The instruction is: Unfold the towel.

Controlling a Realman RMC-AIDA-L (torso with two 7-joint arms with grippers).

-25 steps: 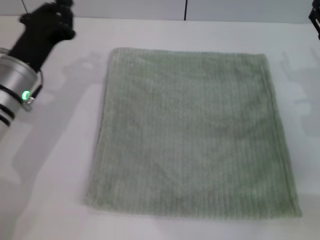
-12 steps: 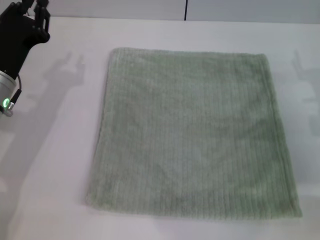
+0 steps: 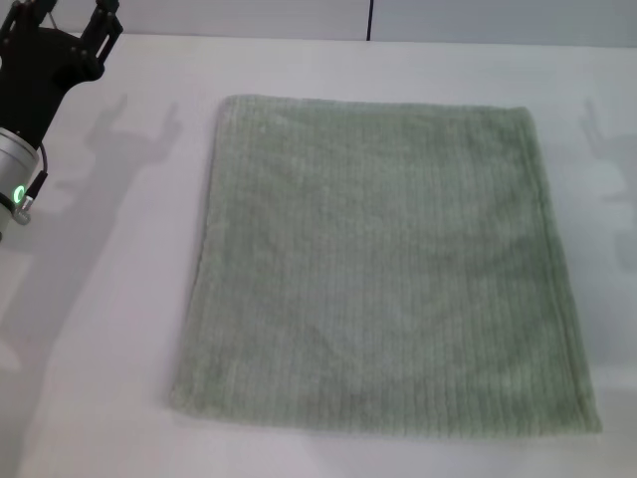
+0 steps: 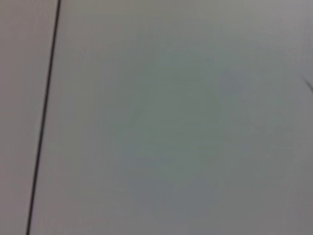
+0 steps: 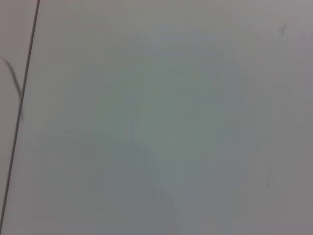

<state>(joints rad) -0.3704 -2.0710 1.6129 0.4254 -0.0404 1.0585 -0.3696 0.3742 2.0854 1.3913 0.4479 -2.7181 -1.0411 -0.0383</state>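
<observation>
The towel [image 3: 383, 264] is a pale sage-green ribbed cloth lying spread flat as a rough square on the white table [image 3: 109, 329] in the head view. My left gripper [image 3: 68, 18] is at the far left back corner, well clear of the towel's left edge, with its fingers [image 3: 107, 20] spread open and empty. My right gripper is out of view; only its shadow falls on the table at the right. Neither wrist view shows the towel or any fingers.
A grey wall panel with a dark vertical seam [image 3: 369, 18] runs along the back of the table. The wrist views show only a plain grey surface with a dark line [image 4: 44, 117].
My left arm has pulled back to the left, away from the towel, and its fingers have spread. The right arm has left the top right corner. The towel has not moved.
</observation>
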